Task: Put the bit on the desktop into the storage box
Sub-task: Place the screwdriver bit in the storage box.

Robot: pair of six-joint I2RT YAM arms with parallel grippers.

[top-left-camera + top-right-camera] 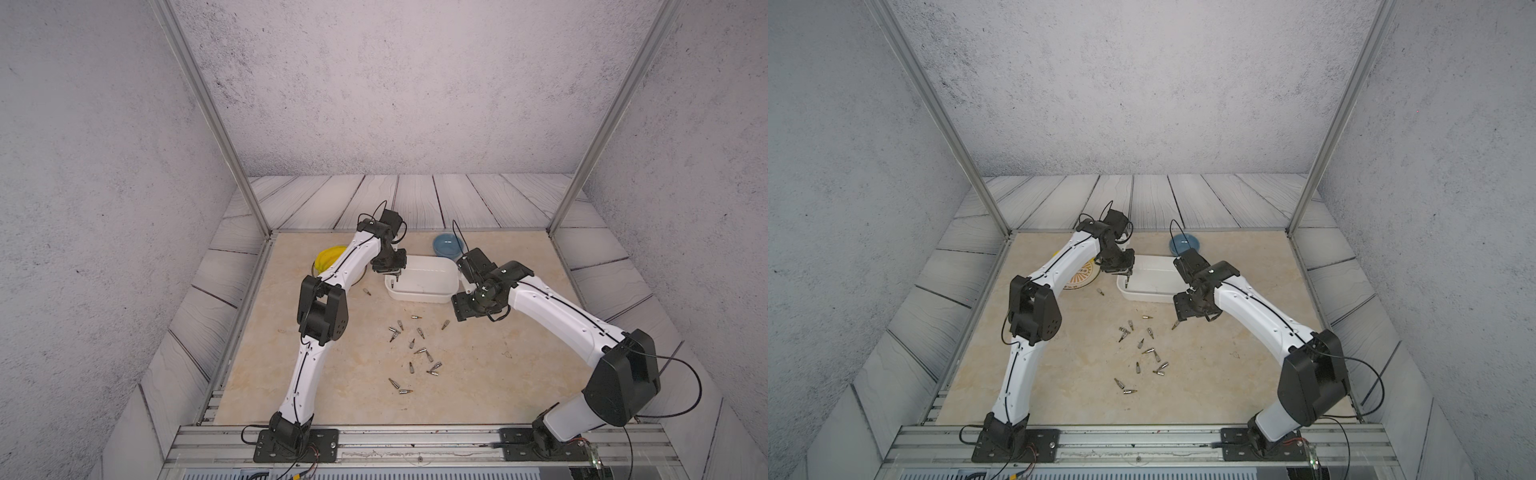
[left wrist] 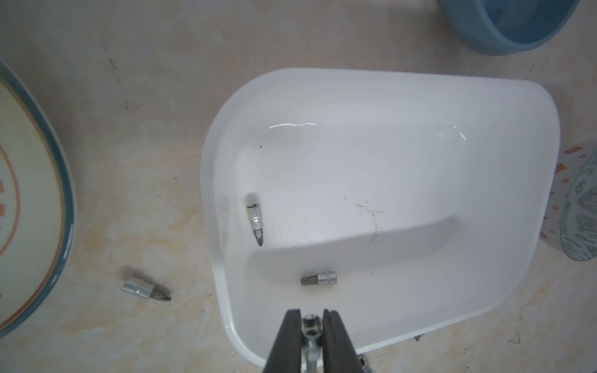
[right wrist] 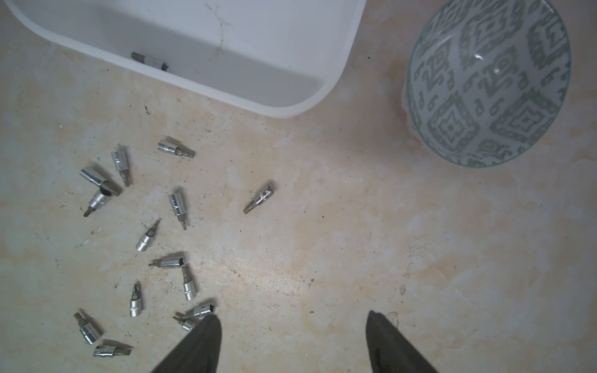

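Silver steel is showing between the left fingers (image 2: 334, 332): they are pinching a bit (image 2: 311, 324), closed down almost completely on it, with its hollow end facing the wrist camera. The bit is hanging over the left end of the box (image 1: 419, 296), close to the rim. The box is sitting toward the far edge of the counter (image 1: 498, 374), about midway along it. Two more bits (image 2: 256, 222) are lying on the box floor near that same left end, apart from each other. A lone bit (image 1: 366, 291) is lying on the counter just beside the box's left wall. The loose bits (image 3: 176, 206) are lying scattered around the middle of the counter, on the near side of the box. The right fingers (image 3: 210, 332) are standing wide apart and holding nothing, hovering over bare counter just right of that scatter. A blue bowl (image 1: 448, 245) is sitting at the far edge beyond the box, and a patterned bowl (image 3: 484, 80) is standing near the box's right end.
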